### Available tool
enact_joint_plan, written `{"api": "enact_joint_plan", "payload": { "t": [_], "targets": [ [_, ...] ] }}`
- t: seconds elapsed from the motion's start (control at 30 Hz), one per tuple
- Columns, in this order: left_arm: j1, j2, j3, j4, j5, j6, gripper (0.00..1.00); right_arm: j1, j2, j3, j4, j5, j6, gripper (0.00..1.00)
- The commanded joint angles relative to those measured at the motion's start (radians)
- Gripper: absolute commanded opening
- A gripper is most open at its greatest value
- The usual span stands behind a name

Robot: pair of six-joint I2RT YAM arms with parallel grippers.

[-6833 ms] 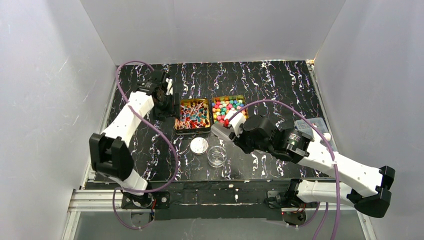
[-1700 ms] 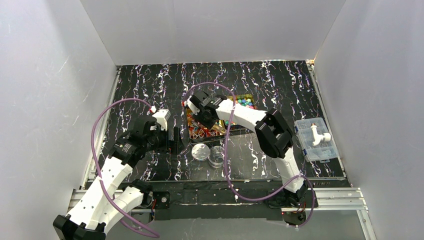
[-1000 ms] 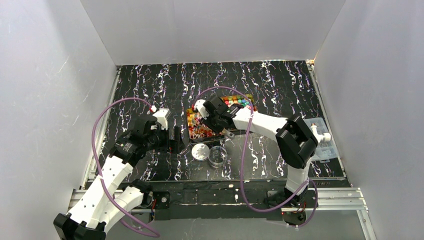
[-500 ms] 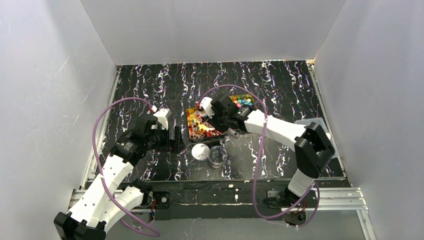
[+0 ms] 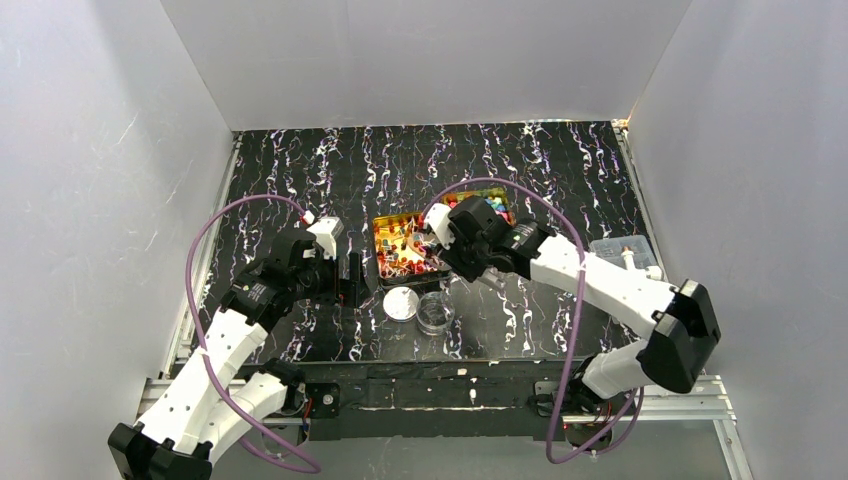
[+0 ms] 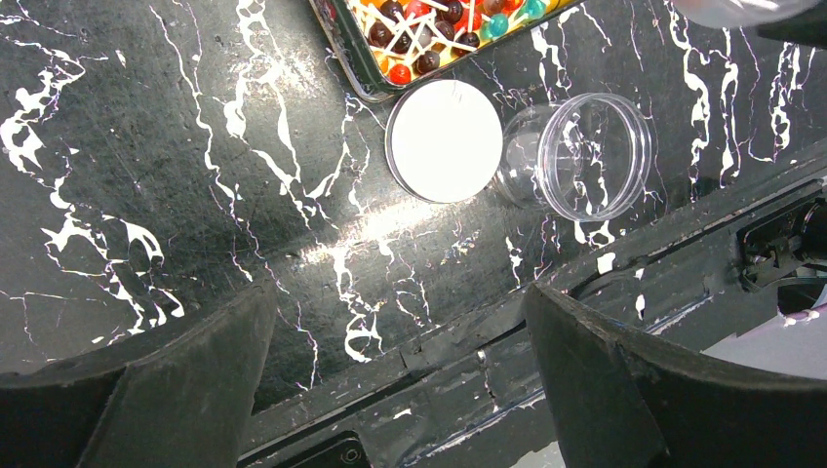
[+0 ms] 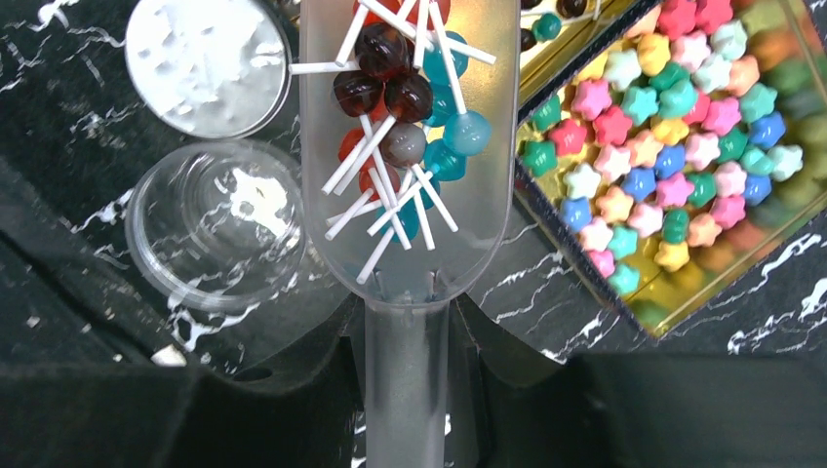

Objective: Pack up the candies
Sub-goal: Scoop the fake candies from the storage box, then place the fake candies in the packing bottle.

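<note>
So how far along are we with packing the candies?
Done: the lid is off, lying beside the jar. In hand: the right gripper holds a scoop loaded with stick candies. To do: the jar is empty, nothing poured yet, and the star candies sit in their tin.

No legible text, label, brand or number in any view: gold tins, white lid, clear jar, scoop and candies bear no readable print
</note>
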Motion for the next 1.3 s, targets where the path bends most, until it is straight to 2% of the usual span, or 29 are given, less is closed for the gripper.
{"api": "enact_joint_plan", "payload": {
  "t": [0.0, 0.27, 0.67, 1.07, 1.27],
  "targets": [
    [0.002, -0.009, -0.008, -0.002, 0.002, 0.011, 0.98, 0.022, -0.096, 0.018, -0.093, 0.011, 0.053, 0.01],
    [0.003, -0.018, -0.008, -0.002, -0.013, 0.008, 0.98, 0.072, -0.213, 0.015, -0.235, 0.006, 0.17, 0.01],
    [0.003, -0.028, -0.007, -0.003, -0.022, 0.005, 0.98, 0.214, -0.279, -0.019, -0.364, 0.032, 0.35, 0.01],
    [0.003, -0.035, -0.006, -0.003, -0.027, 0.005, 0.98, 0.3, -0.249, -0.052, -0.443, 0.045, 0.471, 0.01],
    [0.002, -0.038, -0.006, -0.007, -0.031, 0.006, 0.98, 0.322, -0.14, -0.025, -0.481, 0.053, 0.505, 0.01]
  ]
}}
